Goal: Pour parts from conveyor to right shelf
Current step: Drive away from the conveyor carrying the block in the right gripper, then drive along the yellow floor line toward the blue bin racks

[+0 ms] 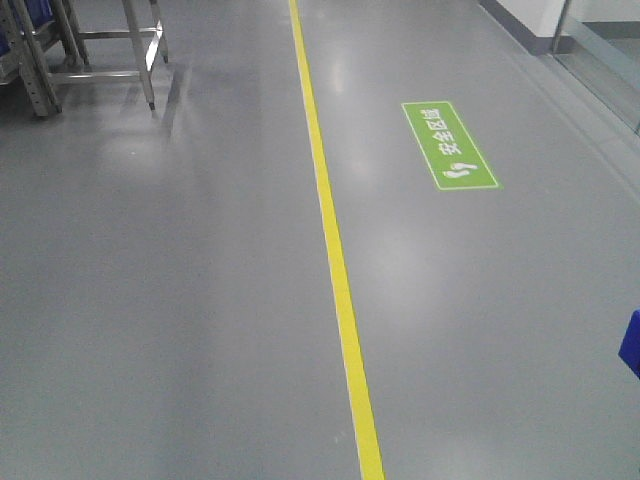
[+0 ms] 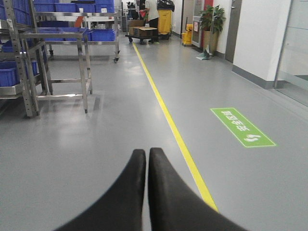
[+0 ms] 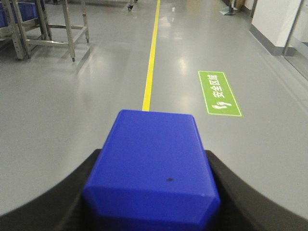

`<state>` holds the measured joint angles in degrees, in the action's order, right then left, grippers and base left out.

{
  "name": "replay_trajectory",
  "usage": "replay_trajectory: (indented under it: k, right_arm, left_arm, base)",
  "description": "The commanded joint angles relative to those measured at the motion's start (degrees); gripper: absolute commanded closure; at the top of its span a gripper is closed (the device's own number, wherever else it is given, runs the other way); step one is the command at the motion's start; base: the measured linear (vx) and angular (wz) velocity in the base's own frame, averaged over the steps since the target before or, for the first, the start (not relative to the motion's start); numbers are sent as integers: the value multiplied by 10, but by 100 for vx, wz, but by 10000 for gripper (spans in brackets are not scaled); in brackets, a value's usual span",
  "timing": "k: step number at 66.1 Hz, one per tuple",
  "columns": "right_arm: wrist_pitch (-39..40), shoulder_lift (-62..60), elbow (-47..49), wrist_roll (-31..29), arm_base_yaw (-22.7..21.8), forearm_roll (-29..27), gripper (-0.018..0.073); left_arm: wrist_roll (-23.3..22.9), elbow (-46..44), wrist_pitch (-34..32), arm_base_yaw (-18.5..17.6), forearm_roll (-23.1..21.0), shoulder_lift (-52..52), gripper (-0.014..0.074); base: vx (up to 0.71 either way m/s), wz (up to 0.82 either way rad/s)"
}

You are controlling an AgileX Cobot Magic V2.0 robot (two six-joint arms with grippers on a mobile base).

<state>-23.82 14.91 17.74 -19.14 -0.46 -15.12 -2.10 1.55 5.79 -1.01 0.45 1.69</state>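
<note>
Grey factory floor stretches wide and open ahead, split by a yellow line, with a green safety sign to its right. Steel racks stand along the far left edge. Left gripper has its fingers pressed together, empty. Right gripper is clamped on a blue block above the floor.

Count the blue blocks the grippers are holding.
1. The blue block is clamped in the right gripper. The left gripper is shut with nothing between its fingers. Other blocks may be out of view.
</note>
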Motion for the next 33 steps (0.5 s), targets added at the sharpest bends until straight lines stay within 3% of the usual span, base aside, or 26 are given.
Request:
replay_trajectory:
  k: [1, 33]
  right_arm:
    - [41, 4, 16, 0, -3, -3, 564]
    - [41, 4, 16, 0, -3, -3, 564]
  left_arm:
    - [-5, -11, -45, -4, -5, 9, 602]
    - [-5, -11, -45, -4, -5, 9, 602]
  base:
    - [62, 16]
    - [65, 8]
